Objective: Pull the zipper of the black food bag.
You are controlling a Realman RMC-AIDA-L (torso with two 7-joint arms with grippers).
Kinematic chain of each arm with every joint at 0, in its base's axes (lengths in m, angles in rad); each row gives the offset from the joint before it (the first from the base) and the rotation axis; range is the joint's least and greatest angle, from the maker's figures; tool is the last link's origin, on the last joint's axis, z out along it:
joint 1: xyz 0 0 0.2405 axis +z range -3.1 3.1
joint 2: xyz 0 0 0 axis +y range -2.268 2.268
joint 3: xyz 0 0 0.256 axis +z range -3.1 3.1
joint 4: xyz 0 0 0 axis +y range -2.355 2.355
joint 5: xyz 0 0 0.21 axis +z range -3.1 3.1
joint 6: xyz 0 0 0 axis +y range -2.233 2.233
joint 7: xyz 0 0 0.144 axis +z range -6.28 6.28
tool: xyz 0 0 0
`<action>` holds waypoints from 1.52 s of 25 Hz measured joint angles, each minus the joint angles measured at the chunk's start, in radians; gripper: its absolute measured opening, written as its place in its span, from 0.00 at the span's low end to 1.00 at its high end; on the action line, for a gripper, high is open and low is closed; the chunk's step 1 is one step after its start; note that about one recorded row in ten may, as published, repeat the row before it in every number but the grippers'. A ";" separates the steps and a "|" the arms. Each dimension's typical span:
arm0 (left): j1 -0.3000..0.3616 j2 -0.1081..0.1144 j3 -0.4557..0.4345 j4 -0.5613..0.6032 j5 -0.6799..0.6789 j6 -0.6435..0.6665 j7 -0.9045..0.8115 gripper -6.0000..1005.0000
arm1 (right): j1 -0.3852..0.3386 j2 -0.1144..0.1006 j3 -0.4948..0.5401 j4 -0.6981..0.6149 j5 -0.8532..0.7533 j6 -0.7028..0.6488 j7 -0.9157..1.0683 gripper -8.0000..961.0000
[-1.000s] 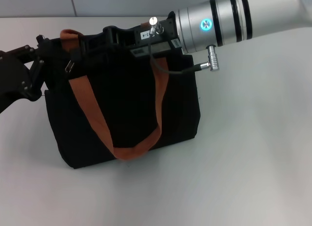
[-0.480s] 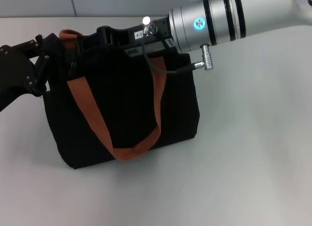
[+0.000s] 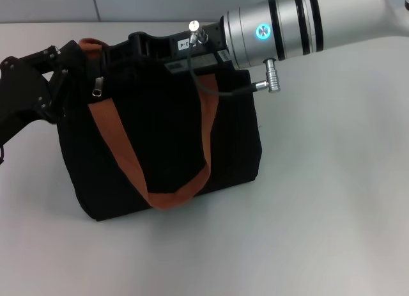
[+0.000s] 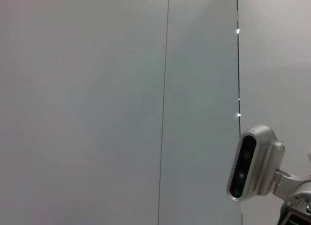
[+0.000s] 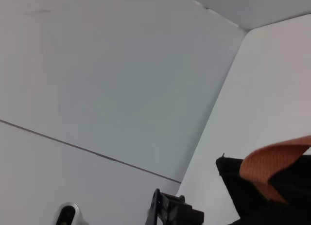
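The black food bag (image 3: 160,142) stands upright on the white table, with an orange-brown strap (image 3: 121,149) looped down its front. The zipper's silver pull tab (image 3: 98,87) hangs at the bag's top left corner, free of both grippers. My left gripper (image 3: 61,69) is black and sits against the bag's left top end, just left of the tab. My right gripper (image 3: 144,45) reaches over the bag's top edge from the right, to the right of the tab. The right wrist view shows the strap (image 5: 274,162) and the bag's corner (image 5: 238,186).
The white table (image 3: 319,213) spreads out in front of and to the right of the bag. The right arm's silver forearm (image 3: 287,24) and a cable (image 3: 217,88) hang over the bag's top right. A grey wall (image 3: 160,2) stands behind. The left wrist view shows the wall and a white camera (image 4: 255,162).
The right arm has shifted a little to the left over the bag's top. The left gripper has moved in and up against the bag's left end. The pull tab now hangs slightly further right.
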State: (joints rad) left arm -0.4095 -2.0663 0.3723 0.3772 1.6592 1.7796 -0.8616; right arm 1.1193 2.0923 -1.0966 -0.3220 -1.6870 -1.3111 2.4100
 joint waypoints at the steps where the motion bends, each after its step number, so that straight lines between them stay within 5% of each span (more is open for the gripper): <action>1: 0.000 0.000 0.000 0.000 0.000 0.000 0.000 0.03 | 0.000 0.000 0.000 0.000 0.000 0.000 0.000 0.40; 14: 0.003 0.001 -0.003 0.000 -0.009 -0.006 -0.006 0.03 | -0.011 0.000 -0.135 -0.007 0.120 0.047 -0.043 0.31; 38: 0.009 0.000 -0.003 -0.015 -0.019 0.000 -0.007 0.03 | -0.027 0.000 -0.161 -0.008 0.149 0.081 -0.165 0.06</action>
State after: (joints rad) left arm -0.4002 -2.0665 0.3697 0.3619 1.6398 1.7793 -0.8682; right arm 1.0921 2.0924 -1.2573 -0.3305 -1.5376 -1.2299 2.2453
